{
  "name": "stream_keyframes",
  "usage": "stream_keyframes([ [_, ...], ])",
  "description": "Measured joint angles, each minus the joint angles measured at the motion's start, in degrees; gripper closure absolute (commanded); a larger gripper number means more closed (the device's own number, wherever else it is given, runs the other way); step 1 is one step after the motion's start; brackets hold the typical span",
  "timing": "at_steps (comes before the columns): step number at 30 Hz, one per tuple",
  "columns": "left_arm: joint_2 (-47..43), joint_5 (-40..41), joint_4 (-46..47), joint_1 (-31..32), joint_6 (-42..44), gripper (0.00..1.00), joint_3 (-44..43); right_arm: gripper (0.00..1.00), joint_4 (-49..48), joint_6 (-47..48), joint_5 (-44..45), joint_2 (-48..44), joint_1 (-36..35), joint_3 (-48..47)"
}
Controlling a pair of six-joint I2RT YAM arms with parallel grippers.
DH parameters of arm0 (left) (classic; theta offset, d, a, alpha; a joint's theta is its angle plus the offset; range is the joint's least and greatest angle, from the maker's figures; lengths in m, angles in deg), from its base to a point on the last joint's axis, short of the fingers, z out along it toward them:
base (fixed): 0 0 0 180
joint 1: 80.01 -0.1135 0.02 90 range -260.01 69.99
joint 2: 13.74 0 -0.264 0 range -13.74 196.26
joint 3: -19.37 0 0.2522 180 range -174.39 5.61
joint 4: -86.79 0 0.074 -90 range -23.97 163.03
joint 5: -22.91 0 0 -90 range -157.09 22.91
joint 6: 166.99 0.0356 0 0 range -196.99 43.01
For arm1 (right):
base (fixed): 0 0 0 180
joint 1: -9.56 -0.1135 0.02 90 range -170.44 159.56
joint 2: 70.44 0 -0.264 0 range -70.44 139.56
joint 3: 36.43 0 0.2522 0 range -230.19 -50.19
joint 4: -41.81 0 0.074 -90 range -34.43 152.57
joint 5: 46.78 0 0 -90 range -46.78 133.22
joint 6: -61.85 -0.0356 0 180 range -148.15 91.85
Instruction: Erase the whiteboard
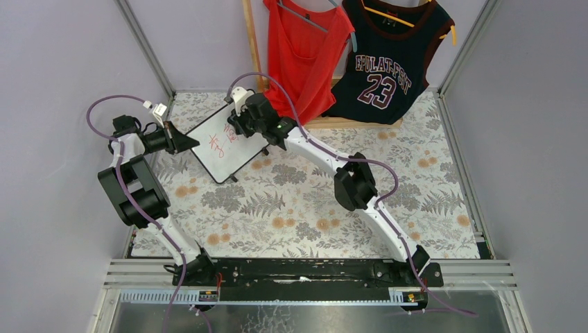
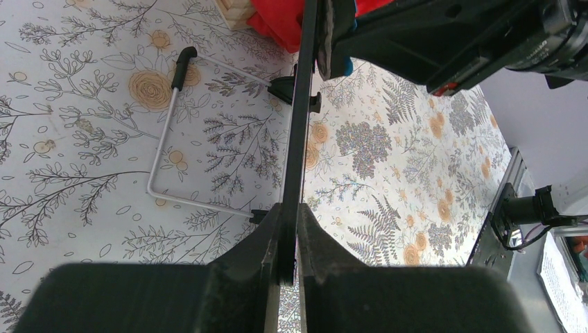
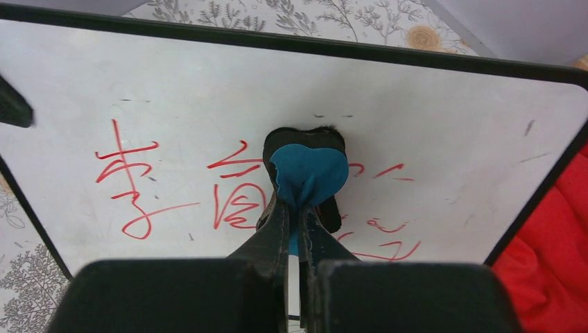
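The whiteboard (image 1: 234, 161) stands far left on the table; the left gripper (image 2: 288, 243) pinches its left edge; the right gripper (image 3: 299, 208), pinching the blue eraser (image 3: 308, 172), presses it mid-board; red characters (image 3: 135, 182) lie either side.

— What covers the table (image 1: 312, 208)?
— A cloth (image 1: 444, 194) printed with ferns and orange flowers.
— And on it?
— The whiteboard (image 1: 225, 147), tilted, far left, its wire stand (image 2: 163, 152) on the cloth; a wooden base (image 1: 360, 124) along the far edge.
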Motion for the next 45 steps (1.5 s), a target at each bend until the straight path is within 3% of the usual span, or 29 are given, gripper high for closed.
stream_keyframes([
  [10,-0.02,-0.15,0.13,0.0,0.02,1.0,0.28,1.0,0.0,1.4,-0.04,0.0,0.02,0.0],
  [27,-0.02,-0.17,0.13,0.0,0.02,1.0,0.28,1.0,-0.2,1.31,0.04,0.24,6.67,-0.2],
  [45,-0.02,-0.17,0.07,0.0,0.02,1.0,0.39,1.0,-1.77,2.19,-0.66,0.24,2.25,-0.2],
])
